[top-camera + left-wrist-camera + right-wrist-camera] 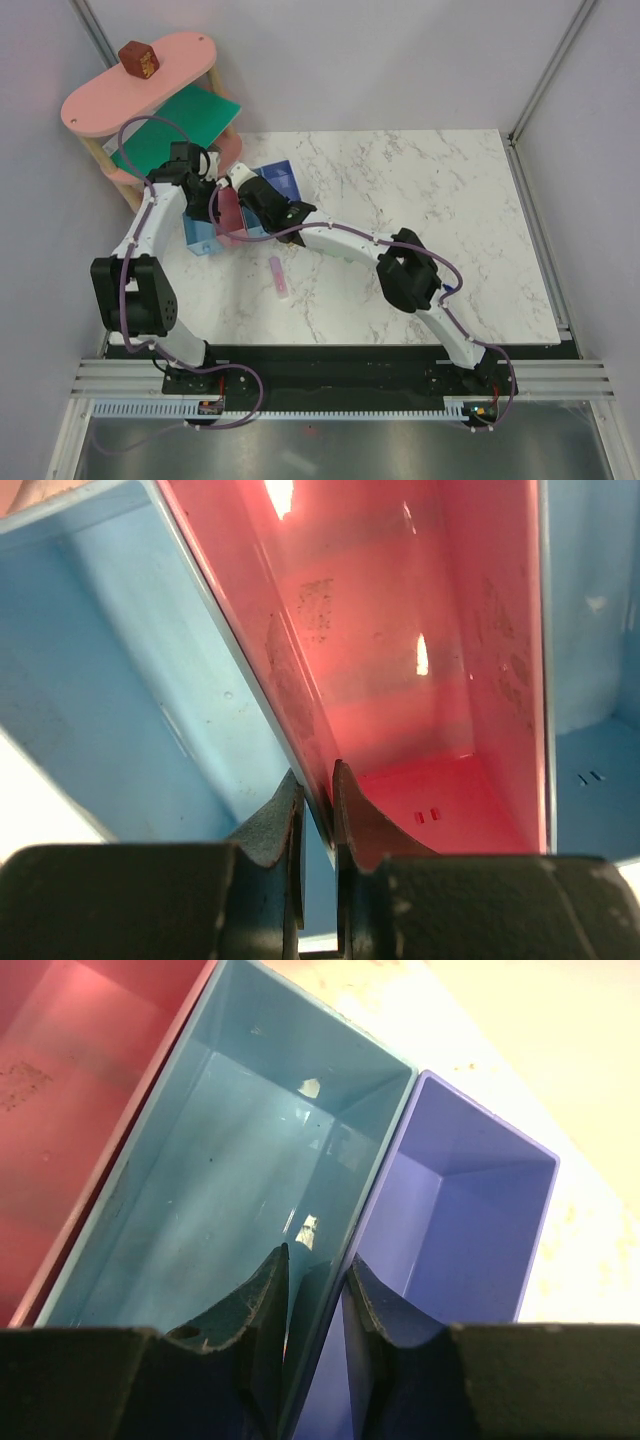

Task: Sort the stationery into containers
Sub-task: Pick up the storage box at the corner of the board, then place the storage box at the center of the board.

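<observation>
Four bins stand side by side at the table's back left: light blue [198,238], pink [230,212], blue [257,231] and blue-violet [283,180]. My left gripper [314,785] straddles the touching walls of the light blue bin [110,680] and the pink bin [400,660] and is shut on them. My right gripper [318,1265] straddles the walls between the blue bin [220,1150] and the blue-violet bin [460,1230], closed on them. All four bins look empty inside. A pink stick [279,276] lies on the marble in front of the bins. Other stationery is partly hidden by the right arm.
A pink oval shelf [170,75] stands at the back left with a brown block [138,60] on top and a green sheet [185,120] on its lower level. Both arms cross over the bins. Metal frame posts stand at the back corners.
</observation>
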You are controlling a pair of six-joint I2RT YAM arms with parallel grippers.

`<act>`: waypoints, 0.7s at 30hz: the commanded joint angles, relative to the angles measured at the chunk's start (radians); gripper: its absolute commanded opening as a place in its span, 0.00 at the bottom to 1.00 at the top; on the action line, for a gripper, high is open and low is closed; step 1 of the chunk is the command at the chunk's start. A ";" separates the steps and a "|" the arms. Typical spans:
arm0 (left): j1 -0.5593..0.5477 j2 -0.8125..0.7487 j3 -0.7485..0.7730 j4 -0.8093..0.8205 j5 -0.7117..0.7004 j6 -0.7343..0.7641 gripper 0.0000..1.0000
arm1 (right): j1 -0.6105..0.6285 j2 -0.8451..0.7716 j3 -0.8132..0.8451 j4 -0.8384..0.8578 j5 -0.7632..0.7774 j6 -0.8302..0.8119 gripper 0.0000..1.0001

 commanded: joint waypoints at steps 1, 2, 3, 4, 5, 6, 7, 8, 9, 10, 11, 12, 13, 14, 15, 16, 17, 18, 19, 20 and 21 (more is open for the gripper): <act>-0.107 0.048 0.119 0.044 0.186 0.093 0.02 | 0.060 -0.085 -0.008 0.125 -0.141 -0.068 0.00; -0.113 0.071 0.133 0.042 0.186 0.091 0.02 | 0.057 -0.086 -0.009 0.125 -0.137 -0.068 0.00; -0.119 0.080 0.145 0.044 0.185 0.090 0.02 | 0.049 -0.085 -0.012 0.125 -0.114 -0.066 0.00; -0.133 0.092 0.174 0.044 0.183 0.091 0.02 | 0.043 -0.083 -0.015 0.124 -0.105 -0.065 0.00; -0.140 0.103 0.188 0.042 0.182 0.088 0.02 | 0.037 -0.085 -0.017 0.125 -0.097 -0.060 0.00; -0.147 0.128 0.205 0.042 0.181 0.085 0.02 | 0.022 -0.088 -0.023 0.125 -0.085 -0.057 0.00; -0.162 0.139 0.236 0.042 0.181 0.085 0.02 | 0.014 -0.091 -0.026 0.125 -0.083 -0.054 0.00; -0.170 0.148 0.251 0.042 0.180 0.084 0.02 | -0.003 -0.092 -0.034 0.125 -0.080 -0.052 0.00; -0.177 0.172 0.268 0.042 0.178 0.084 0.02 | -0.012 -0.098 -0.037 0.124 -0.072 -0.049 0.00; -0.194 0.181 0.302 0.042 0.175 0.084 0.02 | -0.023 -0.102 -0.042 0.125 -0.072 -0.046 0.00; -0.205 0.194 0.319 0.042 0.172 0.084 0.02 | -0.032 -0.106 -0.046 0.125 -0.072 -0.046 0.00; -0.225 0.214 0.335 0.041 0.168 0.082 0.02 | -0.047 -0.115 -0.057 0.125 -0.069 -0.048 0.00; -0.234 0.226 0.372 0.039 0.163 0.081 0.02 | -0.058 -0.121 -0.061 0.125 -0.068 -0.049 0.00; -0.245 0.237 0.389 0.035 0.160 0.079 0.02 | -0.066 -0.126 -0.075 0.125 -0.068 -0.051 0.00; -0.268 0.246 0.409 0.034 0.159 0.081 0.02 | -0.083 -0.141 -0.081 0.124 -0.069 -0.054 0.00; -0.278 0.270 0.446 0.028 0.152 0.078 0.02 | -0.092 -0.149 -0.089 0.122 -0.069 -0.057 0.00; -0.291 0.281 0.466 0.022 0.154 0.076 0.02 | -0.101 -0.160 -0.107 0.122 -0.072 -0.063 0.00; -0.315 0.295 0.504 0.019 0.151 0.076 0.02 | -0.118 -0.180 -0.120 0.122 -0.074 -0.066 0.00; -0.328 0.319 0.521 0.016 0.146 0.076 0.02 | -0.127 -0.189 -0.130 0.122 -0.075 -0.071 0.00; -0.340 0.333 0.539 0.013 0.143 0.079 0.02 | -0.133 -0.200 -0.156 0.122 -0.080 -0.077 0.00; -0.364 0.347 0.575 0.010 0.139 0.081 0.02 | -0.150 -0.221 -0.172 0.122 -0.080 -0.080 0.00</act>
